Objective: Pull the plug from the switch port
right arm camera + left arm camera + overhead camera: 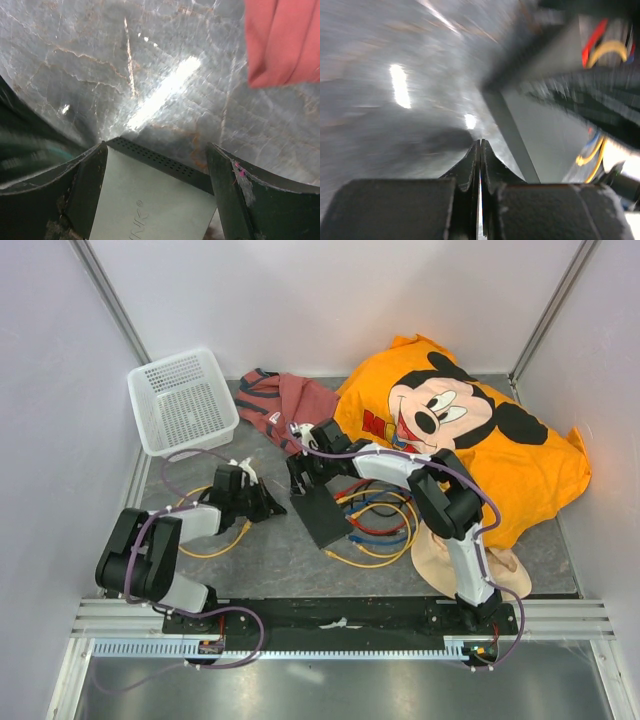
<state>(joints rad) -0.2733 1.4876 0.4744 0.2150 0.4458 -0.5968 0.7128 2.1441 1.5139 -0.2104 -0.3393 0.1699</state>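
Right fingers [300,478] of mine stand wide apart, one on each side of the far end of the flat, thin, matte-black rectangular switch [325,515]; I cannot tell whether they touch its sides. Left fingers [474,167] are pressed together with nothing between them, low over the grey marbled bench [280,570], just left of the switch; that wrist view is blurred. The switch lies flat near the middle of the bench, turned at a slant, and its vented far edge shows between my right fingers in the right wrist view. A tangle of yellow, blue and red cables [380,525] loops out from its right edge, where plugs sit; from above I cannot tell which socket holds which. Beyond the switch, on the far side, lies a crumpled dark-red striped garment [285,405]. At the far left stands a white perforated plastic basket [183,400]. To the right is an orange fabric piece printed with a cartoon mouse face [470,440], with a beige cloth [445,555] at its near side
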